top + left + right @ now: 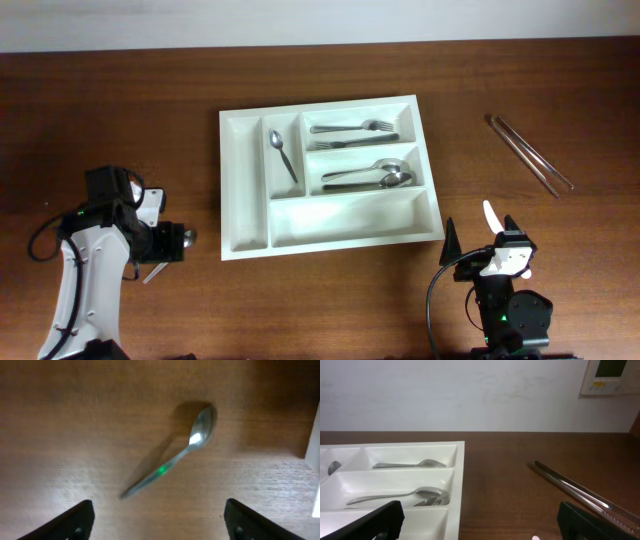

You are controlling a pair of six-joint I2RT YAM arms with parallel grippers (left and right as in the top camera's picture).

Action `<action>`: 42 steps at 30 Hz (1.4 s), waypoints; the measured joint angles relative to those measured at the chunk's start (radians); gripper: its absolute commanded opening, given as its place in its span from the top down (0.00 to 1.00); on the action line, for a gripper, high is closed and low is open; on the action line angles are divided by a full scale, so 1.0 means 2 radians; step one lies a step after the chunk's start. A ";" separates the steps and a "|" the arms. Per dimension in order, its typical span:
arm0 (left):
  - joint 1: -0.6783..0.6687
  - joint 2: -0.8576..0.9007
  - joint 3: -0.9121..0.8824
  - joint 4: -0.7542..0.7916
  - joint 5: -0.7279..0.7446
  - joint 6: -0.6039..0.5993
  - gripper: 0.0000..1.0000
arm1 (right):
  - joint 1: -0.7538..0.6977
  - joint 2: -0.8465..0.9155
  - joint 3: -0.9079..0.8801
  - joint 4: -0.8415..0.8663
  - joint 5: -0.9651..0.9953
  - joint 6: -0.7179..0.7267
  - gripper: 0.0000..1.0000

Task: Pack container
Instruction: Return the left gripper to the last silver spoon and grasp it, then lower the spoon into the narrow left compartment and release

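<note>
Overhead view: large white rectangular plastic cutlery tray (243,185) sits flat mid-table on the brown wooden tabletop (120,90), long side across the frame. Two silver metal forks (352,128) lie in the far crosswise compartment and silver metal spoons (368,176) in the middle crosswise one. One small silver spoon (282,154) lies in the second narrow lengthwise slot. Left gripper (159,522) hovers left of the tray, jaws spread wide and gripping nothing. A small silver metal teaspoon (176,455) lies on the wood just ahead of its fingertips, untouched. Right gripper (482,232) is near the tray's front right corner, jaws fully apart and holding nothing. Long slim metal tongs (530,155) lie on the table right of the tray, well apart from it.
</note>
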 measured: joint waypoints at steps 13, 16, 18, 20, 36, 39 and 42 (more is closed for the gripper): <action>0.000 0.126 0.000 0.037 -0.006 0.095 0.48 | 0.000 0.000 0.000 0.000 0.000 0.000 0.01; 0.000 0.159 0.000 0.037 -0.009 0.098 0.48 | 0.000 0.000 0.000 0.000 0.000 0.000 0.01; 0.000 0.166 0.007 0.034 -0.010 0.097 0.57 | 0.000 0.000 0.000 0.000 0.000 0.000 0.01; 0.000 0.170 0.011 0.033 -0.014 0.097 0.86 | 0.000 0.000 0.000 0.000 0.000 0.000 0.01; 0.002 0.204 0.073 0.026 -0.004 0.071 0.98 | 0.000 0.000 0.000 0.000 0.000 0.000 0.01; -0.008 0.210 0.157 0.004 0.020 0.022 0.98 | 0.000 0.000 0.000 0.000 0.000 0.000 0.01; -0.031 0.209 0.247 0.001 0.072 -0.026 0.98 | 0.000 0.000 0.000 0.000 0.000 0.000 0.01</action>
